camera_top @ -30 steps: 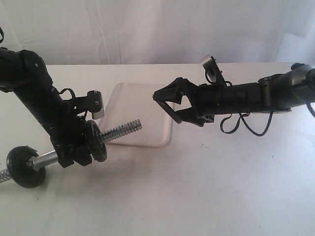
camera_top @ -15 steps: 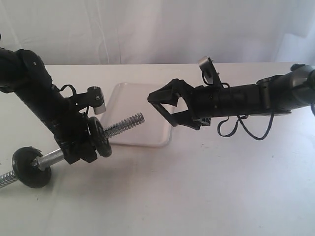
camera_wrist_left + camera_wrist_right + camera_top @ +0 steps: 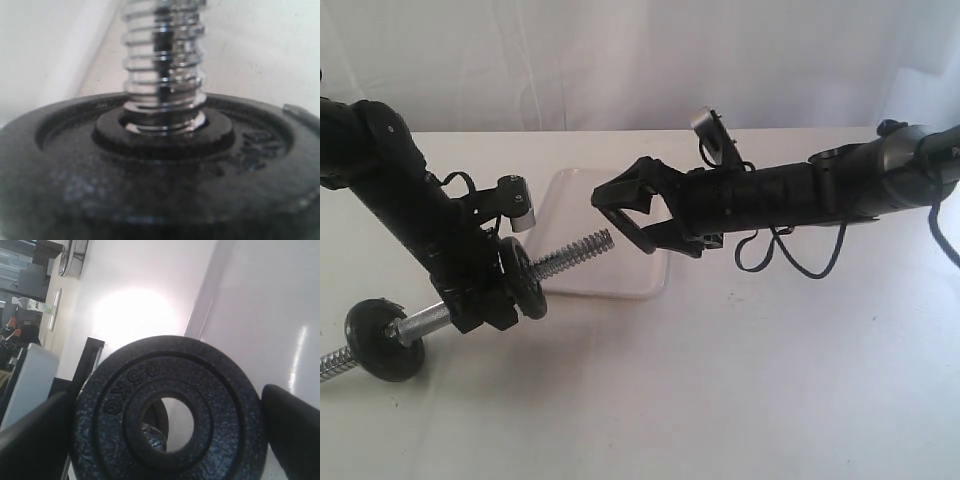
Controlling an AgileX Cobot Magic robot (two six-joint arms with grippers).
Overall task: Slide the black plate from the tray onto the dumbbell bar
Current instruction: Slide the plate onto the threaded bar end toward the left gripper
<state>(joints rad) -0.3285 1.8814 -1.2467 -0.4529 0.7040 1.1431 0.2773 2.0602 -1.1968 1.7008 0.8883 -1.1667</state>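
Above the white worktop [image 3: 770, 380], right fingers [image 3: 295, 430] clamp the plate [image 3: 167, 410]; left fingers [image 3: 472, 310] grip the bar [image 3: 570, 258]; we align hole to tip.

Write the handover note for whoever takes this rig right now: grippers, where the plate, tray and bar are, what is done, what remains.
Left gripper: shut on the dumbbell bar, which is tilted with its free threaded end pointing toward the right arm.
Right gripper: shut on the black plate, in the air above the tray, short of the bar's tip.
Done: plate is off the tray. The bar already carries a near disc by the left gripper and a far disc.
Left: line the hole up with the threaded end, slide on, release.
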